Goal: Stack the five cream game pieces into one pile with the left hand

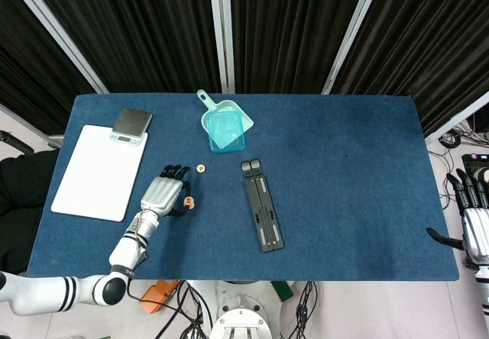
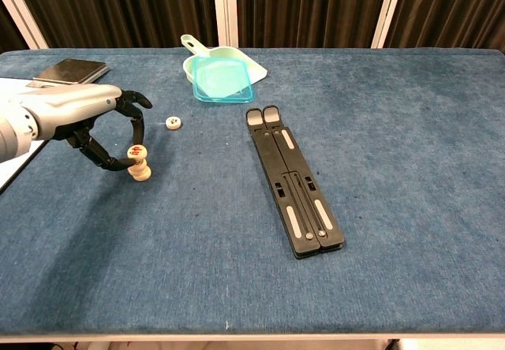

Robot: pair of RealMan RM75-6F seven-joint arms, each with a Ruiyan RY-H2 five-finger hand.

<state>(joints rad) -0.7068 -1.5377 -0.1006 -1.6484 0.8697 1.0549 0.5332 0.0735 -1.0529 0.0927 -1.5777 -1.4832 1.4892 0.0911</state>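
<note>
A short pile of cream game pieces (image 2: pixel 140 170) stands on the blue table at the left, seen in the head view as a small pile (image 1: pixel 189 201). My left hand (image 2: pixel 79 117) reaches in from the left; its thumb and a finger pinch the top cream piece (image 2: pixel 136 153), which has a red mark and sits tilted on the pile. In the head view the left hand (image 1: pixel 163 194) lies just left of the pile. One more cream piece (image 2: pixel 173 124) lies flat by itself beyond the pile, also visible from above (image 1: pixel 201 168). My right hand (image 1: pixel 474 217) hangs off the table's right edge, fingers apart, holding nothing.
A black folded stand (image 1: pixel 262 204) lies right of the pile. A teal scoop with a lid (image 1: pixel 223 127) sits at the back centre. A white board (image 1: pixel 95 171) and a grey scale (image 1: pixel 131 124) occupy the left side, behind my left hand.
</note>
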